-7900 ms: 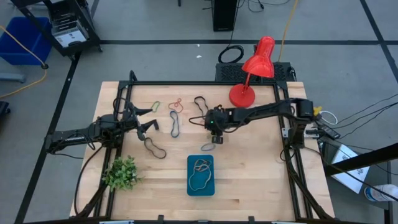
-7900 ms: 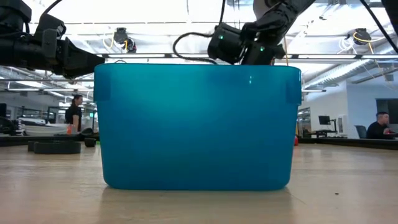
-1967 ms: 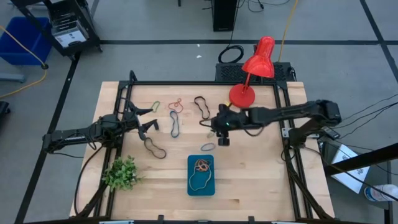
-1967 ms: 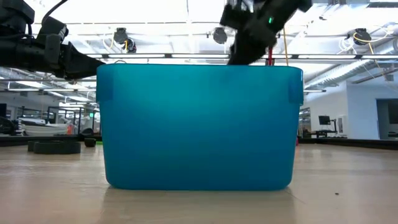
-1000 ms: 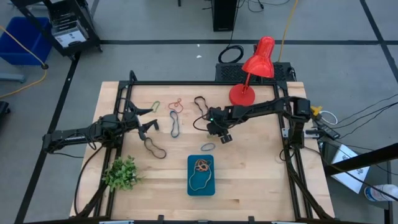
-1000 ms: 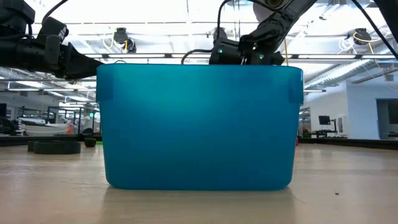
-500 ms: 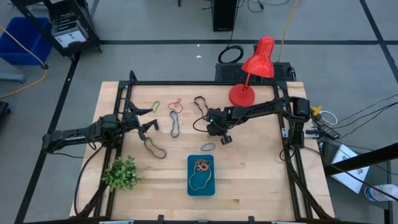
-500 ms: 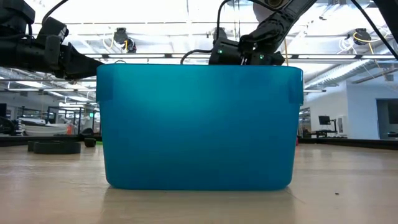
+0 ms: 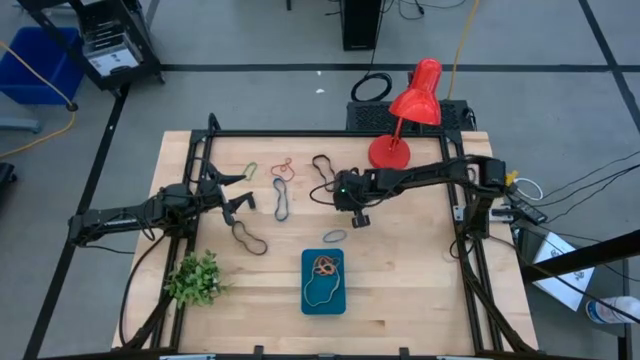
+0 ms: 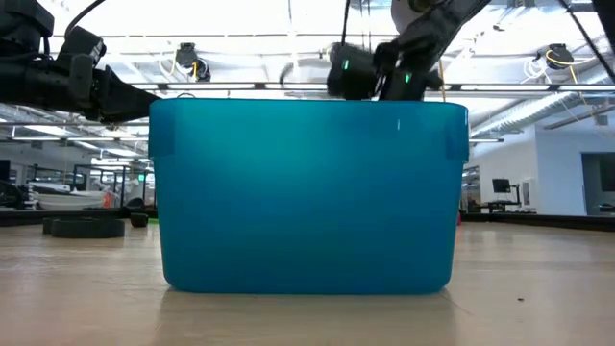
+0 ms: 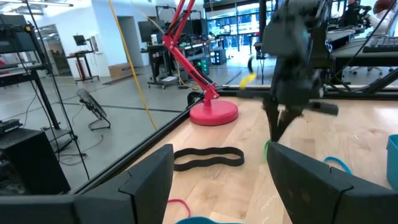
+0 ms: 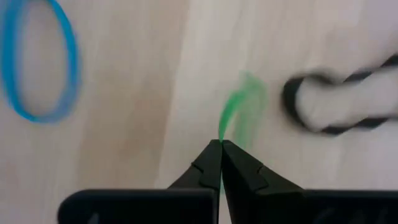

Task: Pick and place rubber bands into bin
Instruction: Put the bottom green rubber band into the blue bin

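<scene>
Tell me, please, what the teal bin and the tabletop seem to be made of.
The bin looks like moulded plastic: smooth, slightly glossy walls, rounded corners, one even teal colour. The tabletop looks like pale wood, perhaps laminated strips: fine parallel grain lines under a matte finish.

No legible text, labels or numbers.

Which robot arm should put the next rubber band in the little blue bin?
The right one, I think. The right gripper is already pinched shut on a green rubber band, not far from the bin. The left gripper waits open farther to the left, holding nothing.
</scene>
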Controlling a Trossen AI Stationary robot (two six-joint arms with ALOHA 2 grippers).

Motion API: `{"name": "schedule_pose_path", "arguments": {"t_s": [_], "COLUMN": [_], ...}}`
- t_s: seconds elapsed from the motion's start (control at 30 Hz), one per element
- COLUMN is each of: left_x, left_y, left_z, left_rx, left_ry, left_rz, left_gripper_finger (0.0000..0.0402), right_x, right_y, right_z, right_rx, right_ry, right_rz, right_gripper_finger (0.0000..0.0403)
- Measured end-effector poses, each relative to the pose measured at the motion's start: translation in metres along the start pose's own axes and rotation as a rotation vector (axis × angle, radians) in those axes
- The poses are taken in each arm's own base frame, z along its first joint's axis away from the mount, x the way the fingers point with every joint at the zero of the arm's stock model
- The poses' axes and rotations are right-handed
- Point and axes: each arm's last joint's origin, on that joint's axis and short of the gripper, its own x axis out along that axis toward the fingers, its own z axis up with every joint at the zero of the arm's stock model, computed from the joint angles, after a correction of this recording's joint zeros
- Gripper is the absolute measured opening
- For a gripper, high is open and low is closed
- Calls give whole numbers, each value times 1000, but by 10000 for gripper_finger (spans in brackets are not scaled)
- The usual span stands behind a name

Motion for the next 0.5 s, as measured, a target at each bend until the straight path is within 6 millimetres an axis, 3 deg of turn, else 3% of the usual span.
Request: {"name": "schedule_pose_path", "arguments": {"t_s": [0.2,0.5], "left_x": [0,0], "left_y": [0,0], "left_z": [0,0], "left_rx": [0,-1], "left_ry": [-1,-1], "left_rz": [0,0], "left_gripper_finger": [267,267], "right_x": [-45,-140], "right_y": [6,27], "right_z": [14,39], "right_rx": [-10,41], "right_ry": [-119,-558], "right_rz": [-94,-160], "right_gripper_finger": [1,0]}}
